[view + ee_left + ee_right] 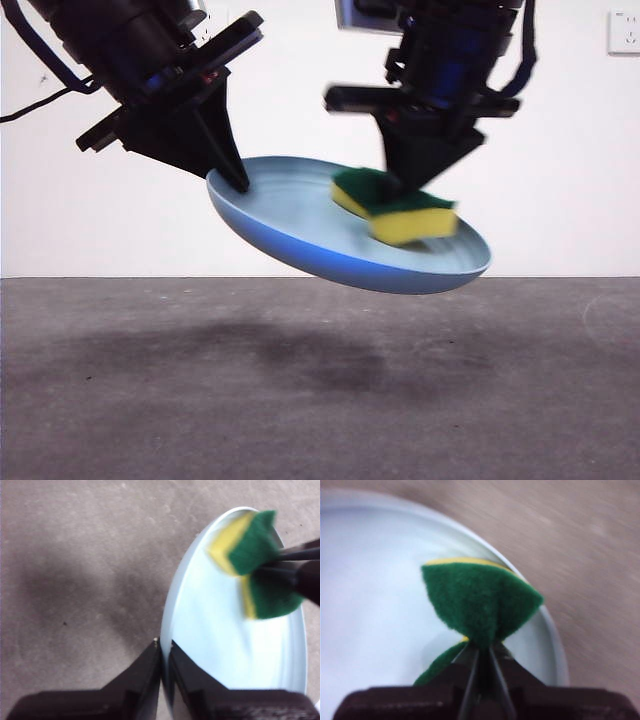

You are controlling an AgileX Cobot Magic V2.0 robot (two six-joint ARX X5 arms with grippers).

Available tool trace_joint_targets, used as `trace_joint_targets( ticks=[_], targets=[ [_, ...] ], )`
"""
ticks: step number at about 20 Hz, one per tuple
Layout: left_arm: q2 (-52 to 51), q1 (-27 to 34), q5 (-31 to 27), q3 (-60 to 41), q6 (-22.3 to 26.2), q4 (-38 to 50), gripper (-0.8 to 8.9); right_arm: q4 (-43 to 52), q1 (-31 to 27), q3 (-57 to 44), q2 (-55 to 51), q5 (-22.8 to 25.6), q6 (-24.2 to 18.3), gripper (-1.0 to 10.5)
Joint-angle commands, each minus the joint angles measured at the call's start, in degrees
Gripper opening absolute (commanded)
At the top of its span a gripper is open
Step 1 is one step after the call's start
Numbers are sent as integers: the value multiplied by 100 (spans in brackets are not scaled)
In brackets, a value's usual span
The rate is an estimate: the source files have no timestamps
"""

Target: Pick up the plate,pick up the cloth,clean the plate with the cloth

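Plate (300,225) is hanging tilted above the worktop (320,390), the left tool (238,180) clamping its rim. Right tool (405,185) is pinching the sponge (400,212) tightly, pressing it onto the plate's surface.

plate (300,225): smooth, matt, light blue inside; darker blue underside with a faint sheen; looks like plastic.
cloth (395,205): really a sponge; soft yellow foam, porous-looking, under a fuzzy, coarse dark green scouring layer; pinched into folds where gripped.
left gripper (164,652): hard black jaws, matt, smooth-faced, looking like plastic; clamped on the plate's rim.
right gripper (481,652): same matt black finish; thin edges sunk into the green layer.
table (150,400): grey, dull, finely mottled and slightly rough-looking.
wall (120,220): plain white, matt.
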Motion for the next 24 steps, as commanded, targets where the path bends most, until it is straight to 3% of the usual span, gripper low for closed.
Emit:
trace_joint_targets(
  ticks=[1,7,10,12,14,17,20,24],
  targets=[
    [-2,-166,378,-24,-92,374,-8,284,7,-33,59,-872,105,-17],
    [-2,-146,197,-24,-308,892,-8,-37,17,-33,111,-2214,282,-17],
    [-2,-111,9,-24,-308,973,-8,-885,46,-33,111,-2190,168,-17],
    [-2,-111,44,-24,-291,896,-8,-1598,46,-33,109,-1399,77,-16],
    [-2,-109,70,-24,-251,737,-8,-1952,46,-33,92,-192,74,-16],
    [-2,-120,149,-24,-118,341,-8,-1644,44,-33,9,1447,55,-16],
    [-2,-127,461,-24,-101,181,-8,-820,44,-33,-63,1412,-144,-16],
    [-2,-127,472,-24,-31,142,-8,219,44,-31,-129,612,-160,-16]
  ],
)
